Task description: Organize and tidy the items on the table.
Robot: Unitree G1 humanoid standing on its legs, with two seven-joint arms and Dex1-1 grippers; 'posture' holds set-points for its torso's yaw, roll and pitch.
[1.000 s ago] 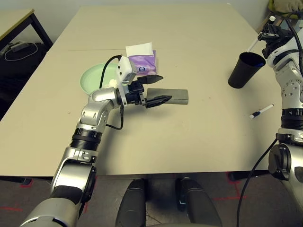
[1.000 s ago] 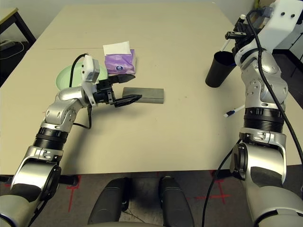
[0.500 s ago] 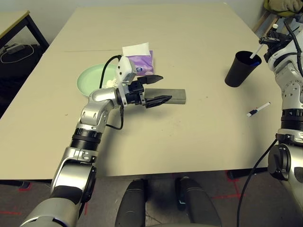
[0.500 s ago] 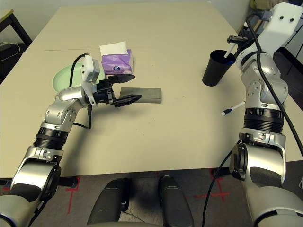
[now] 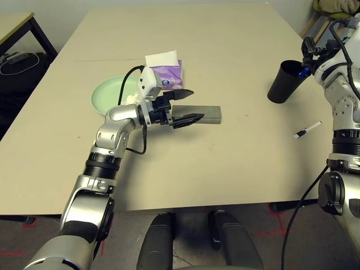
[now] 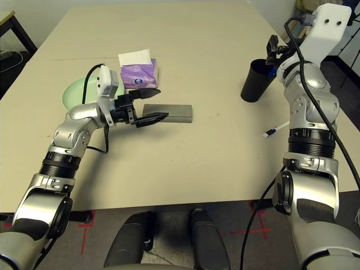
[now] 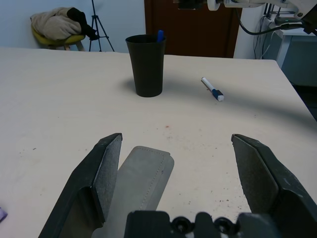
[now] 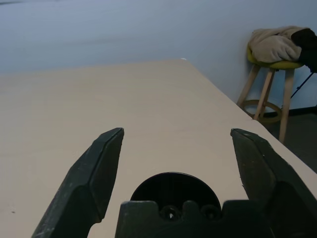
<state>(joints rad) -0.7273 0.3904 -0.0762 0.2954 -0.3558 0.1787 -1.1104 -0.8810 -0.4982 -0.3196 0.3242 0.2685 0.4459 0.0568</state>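
My left gripper (image 5: 192,105) hangs open just above the left end of the grey glasses case (image 5: 206,114), which lies flat mid-table; its fingers (image 7: 106,163) straddle the case (image 7: 143,176). Behind it stand the purple tissue box (image 5: 167,73) and the mint green plate (image 5: 108,93), with a bit of white tissue (image 5: 133,99) at the plate's rim. At the far right my right gripper (image 5: 307,48) is open and empty right above the black cup (image 5: 283,82), whose mouth (image 8: 168,190) lies below its fingers. A blue-capped pen (image 7: 159,35) stands in the cup. A white pen (image 5: 307,130) lies on the table.
The table's right edge (image 5: 326,101) runs close behind the cup and the loose pen. A smaller table with black legs (image 5: 22,25) stands off the far left corner. A stool with a heap of beige cloth (image 8: 277,47) stands beyond the right side.
My right gripper held a pen over the black cup, lowered it in and has opened; the pen now stands in the cup. The left arm has not moved.
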